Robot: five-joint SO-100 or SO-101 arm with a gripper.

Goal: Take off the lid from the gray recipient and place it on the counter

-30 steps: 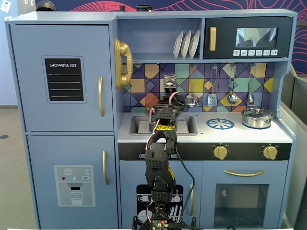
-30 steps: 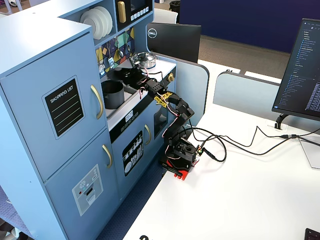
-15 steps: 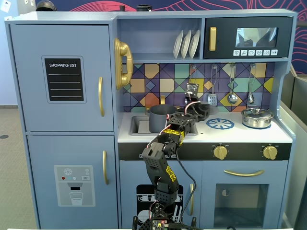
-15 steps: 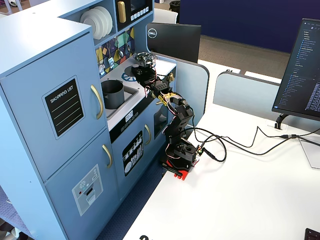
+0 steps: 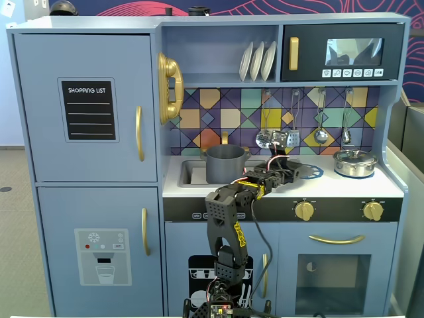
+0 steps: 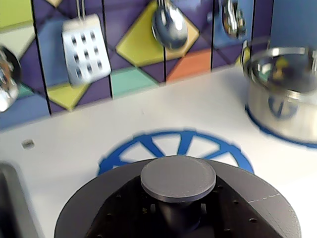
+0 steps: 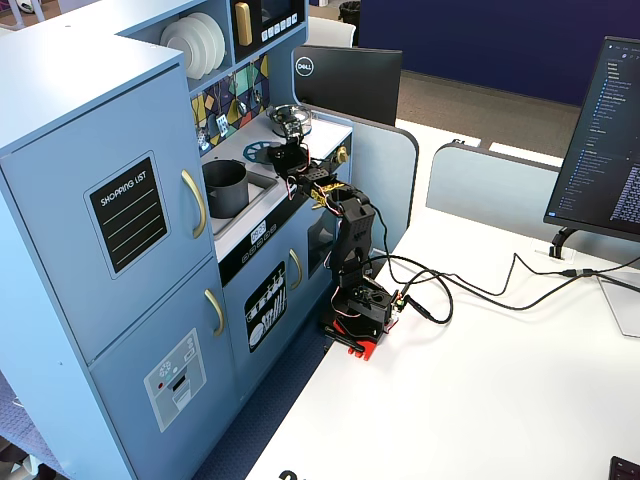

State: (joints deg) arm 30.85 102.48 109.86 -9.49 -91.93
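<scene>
Wrist view: the lid (image 6: 178, 198) fills the lower frame, its knob (image 6: 178, 178) dead centre and the disc level, held low over the burner print (image 6: 173, 148) on the counter (image 6: 99, 139). The fingers themselves show on both sides of the knob's stem, just below its top: the lid rides with the camera, which suggests the gripper is clamped on the knob. Holding it by the knob keeps the disc flat for setting down. The silver pan (image 6: 282, 94) stands to the right, apart from the lid, and a slotted turner (image 6: 84, 47) and spoon (image 6: 168, 25) hang on the tiled wall behind.

A fixed view, from the front: the arm (image 5: 225, 225) reaches up from the table in front of the kitchen and stretches right, gripper (image 5: 291, 169) carrying the lid just above the burner. Here, unlike the wrist view, the pot (image 5: 225, 163) shows, open-topped in the sink (image 5: 192, 173), well left of the lid.

A fixed view, from the side: the pot (image 7: 226, 187) sits in the sink recess nearer the camera, the gripper (image 7: 280, 155) farther along the counter toward the pan (image 7: 290, 120). Whether the lid touches the counter cannot be told.
</scene>
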